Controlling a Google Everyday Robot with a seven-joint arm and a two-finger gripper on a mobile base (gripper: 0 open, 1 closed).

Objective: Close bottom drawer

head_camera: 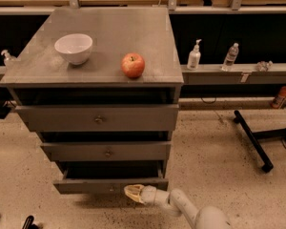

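A grey cabinet (pixel 109 27) with three drawers stands on a speckled floor (pixel 219 147). The bottom drawer (pixel 86 186) is the lowest and thinnest one. It is pulled out a little way, and you can see a dark gap above its front. The gripper (pixel 132 192) is down low, right at the front of that drawer, near the middle and toward the right. Its tan tip touches the drawer front or is just beside it. Its two fingers look pressed together, with nothing held between them. The white arm (pixel 181 206) reaches in from the bottom right. The middle drawer (pixel 106 151) and the top drawer (pixel 99 118) also stick out a bit. On top of the cabinet sit a white bowl (pixel 73 47) and a red apple (pixel 133 65), well apart. Behind, on a low shelf, stand a pump bottle (pixel 194 56) and a water bottle (pixel 230 57).
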